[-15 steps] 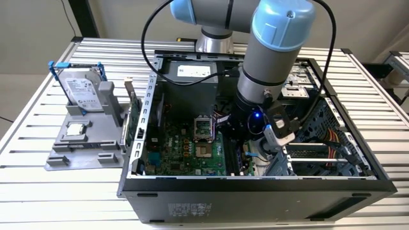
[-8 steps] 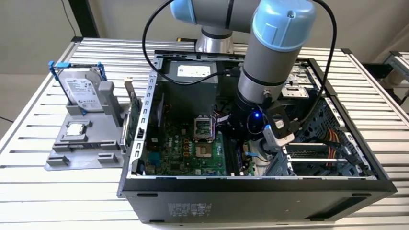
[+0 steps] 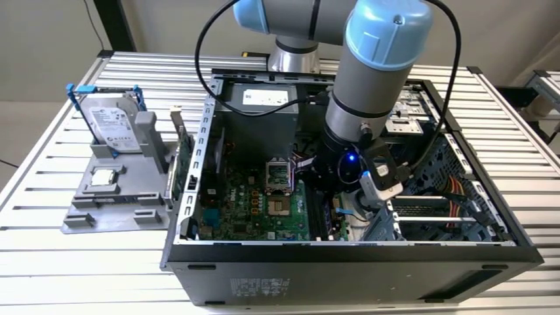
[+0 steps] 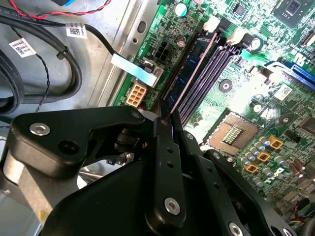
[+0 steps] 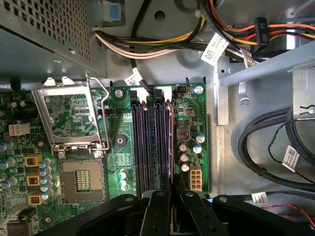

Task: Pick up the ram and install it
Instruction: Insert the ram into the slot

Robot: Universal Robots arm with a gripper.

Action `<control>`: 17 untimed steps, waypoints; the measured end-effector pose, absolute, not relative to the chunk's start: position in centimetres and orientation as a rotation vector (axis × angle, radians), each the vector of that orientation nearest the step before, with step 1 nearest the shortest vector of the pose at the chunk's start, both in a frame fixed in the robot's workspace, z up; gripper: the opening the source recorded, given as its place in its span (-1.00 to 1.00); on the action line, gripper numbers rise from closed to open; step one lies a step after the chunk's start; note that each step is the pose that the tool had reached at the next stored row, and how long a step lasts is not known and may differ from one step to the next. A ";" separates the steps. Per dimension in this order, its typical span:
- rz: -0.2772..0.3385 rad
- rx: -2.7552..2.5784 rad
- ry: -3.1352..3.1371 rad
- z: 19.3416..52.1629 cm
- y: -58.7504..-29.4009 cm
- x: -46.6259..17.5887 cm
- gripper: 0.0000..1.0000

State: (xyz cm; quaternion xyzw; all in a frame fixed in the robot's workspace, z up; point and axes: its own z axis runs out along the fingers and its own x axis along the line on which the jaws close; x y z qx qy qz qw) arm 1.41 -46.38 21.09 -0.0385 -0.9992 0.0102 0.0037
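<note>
The ram [image 4: 189, 69] is a thin dark blue stick with black chips, seen edge-on. It stands in the outermost of several dark memory slots [image 4: 209, 73] on the green motherboard [image 4: 266, 59]. In the first wrist view the ram [image 5: 170, 147] runs straight up from between my black fingers [image 5: 156, 206]. My gripper [image 5: 172, 194] is shut on the ram's near end, also seen in the second wrist view [image 4: 165, 115]. In the exterior view the gripper [image 3: 337, 203] reaches down inside the open computer case [image 3: 350, 252].
The empty processor socket [image 5: 81, 184] lies beside the slots, its metal frame [image 5: 69, 115] flipped open. Black cables [image 5: 266, 147] and a white connector [image 5: 195, 177] crowd the case wall side. A hard drive [image 3: 114, 125] in a blue frame stands on a grey holder [image 3: 109, 203] at the exterior view's left.
</note>
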 end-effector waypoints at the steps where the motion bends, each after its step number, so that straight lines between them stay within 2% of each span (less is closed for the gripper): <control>1: 0.032 -0.120 -3.132 21.1 -46.4 1.4 -1.00; 17: 0.031 -0.094 -3.133 20.8 -46.4 1.4 -1.00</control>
